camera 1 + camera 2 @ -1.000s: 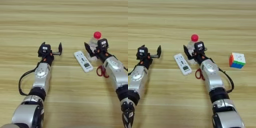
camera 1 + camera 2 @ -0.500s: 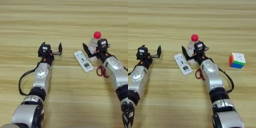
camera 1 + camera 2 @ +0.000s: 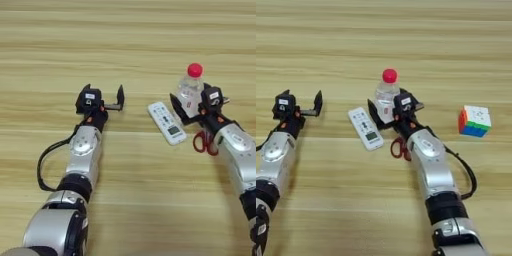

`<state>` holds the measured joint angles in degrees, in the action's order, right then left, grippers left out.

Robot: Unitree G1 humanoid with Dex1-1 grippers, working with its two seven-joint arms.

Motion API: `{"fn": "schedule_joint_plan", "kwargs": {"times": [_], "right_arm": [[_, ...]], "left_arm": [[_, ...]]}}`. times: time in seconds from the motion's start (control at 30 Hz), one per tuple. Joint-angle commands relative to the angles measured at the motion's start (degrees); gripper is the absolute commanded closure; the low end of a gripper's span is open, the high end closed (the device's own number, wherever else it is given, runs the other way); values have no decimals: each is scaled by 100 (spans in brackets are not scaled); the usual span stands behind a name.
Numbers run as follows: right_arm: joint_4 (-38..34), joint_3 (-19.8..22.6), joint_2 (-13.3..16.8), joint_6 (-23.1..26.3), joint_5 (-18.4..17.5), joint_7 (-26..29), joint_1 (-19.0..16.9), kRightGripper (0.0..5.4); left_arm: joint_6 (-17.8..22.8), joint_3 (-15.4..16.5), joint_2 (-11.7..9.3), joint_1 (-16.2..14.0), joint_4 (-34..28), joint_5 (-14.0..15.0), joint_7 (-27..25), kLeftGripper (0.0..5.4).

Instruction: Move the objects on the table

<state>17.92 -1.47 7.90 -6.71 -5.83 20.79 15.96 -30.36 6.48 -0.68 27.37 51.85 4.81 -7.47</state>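
Note:
A clear plastic bottle (image 3: 189, 92) with a red cap stands upright on the wooden table (image 3: 125, 40). My right gripper (image 3: 196, 106) is open at the bottle's near side. Its left finger (image 3: 176, 106) is spread clear of the bottle, and the other finger is hidden behind the hand. A white remote control (image 3: 167, 123) lies just left of it. Red-handled scissors (image 3: 202, 141) lie partly under my right wrist. A multicoloured puzzle cube (image 3: 474, 121) sits further right. My left gripper (image 3: 104, 96) rests open on the table at the left, holding nothing.
A black cable (image 3: 45, 165) loops out beside my left forearm, and another cable (image 3: 466, 172) loops out beside my right forearm. Bare wood stretches across the far half of the table and between the two arms.
My right gripper's left finger has swung away from the bottle, and the hand has eased back a little toward me. The bottle stays upright in place. The left arm has not moved.

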Motion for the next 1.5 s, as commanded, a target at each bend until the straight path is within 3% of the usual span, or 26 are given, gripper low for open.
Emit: {"fn": "schedule_joint_plan", "kwargs": {"times": [0.03,0.43,0.8,1.2,1.37,1.5], "right_arm": [[-261,-47,120,162,54,57,-234,4],[-1121,42,469,462,-14,156,-937,4],[-1448,285,819,634,-2,118,-1171,4],[-1189,565,1104,555,83,-34,-1082,4],[-672,925,834,469,-164,-434,-767,4],[-146,1009,517,-116,-51,-924,-424,4]], "left_arm": [[-20,-18,6,77,43,-47,32,0],[-27,-27,19,91,40,-57,67,0],[-44,-24,9,107,56,-57,87,0],[-48,-11,-18,125,85,-50,70,0],[-54,-8,-38,125,103,-44,43,0],[-57,-2,-58,112,106,-33,15,0]]}}
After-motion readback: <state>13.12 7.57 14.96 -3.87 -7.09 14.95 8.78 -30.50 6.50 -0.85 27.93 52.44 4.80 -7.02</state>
